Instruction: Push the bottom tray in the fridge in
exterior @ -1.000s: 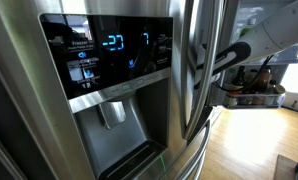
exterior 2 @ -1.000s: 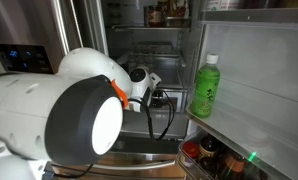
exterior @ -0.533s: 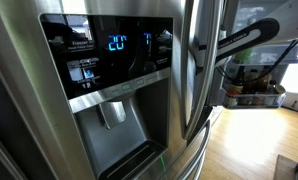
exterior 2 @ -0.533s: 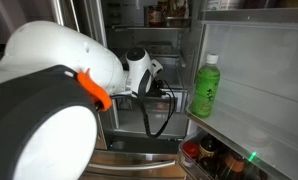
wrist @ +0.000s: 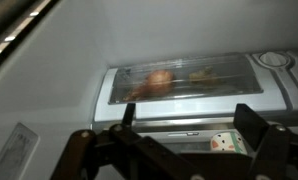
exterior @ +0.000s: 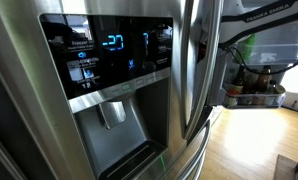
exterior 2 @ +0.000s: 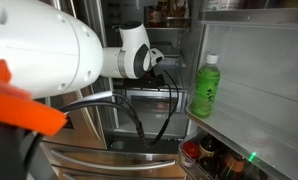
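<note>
Stainless fridge (exterior: 24, 95), black panel (exterior: 79, 60) (blue display (exterior: 115, 43))

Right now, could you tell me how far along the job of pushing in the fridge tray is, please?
Done: the fridge door stands open and the arm is inside. In hand: the open pincer faces a clear-fronted tray holding food, with no contact visible. Left: touching the tray and pushing it in; how far it sits out I cannot tell.

Running off to the right as light wooden floor (exterior: 251, 135), catching daylight from the far right, passing beneath a cluttered low stand (exterior: 254, 98).
</note>
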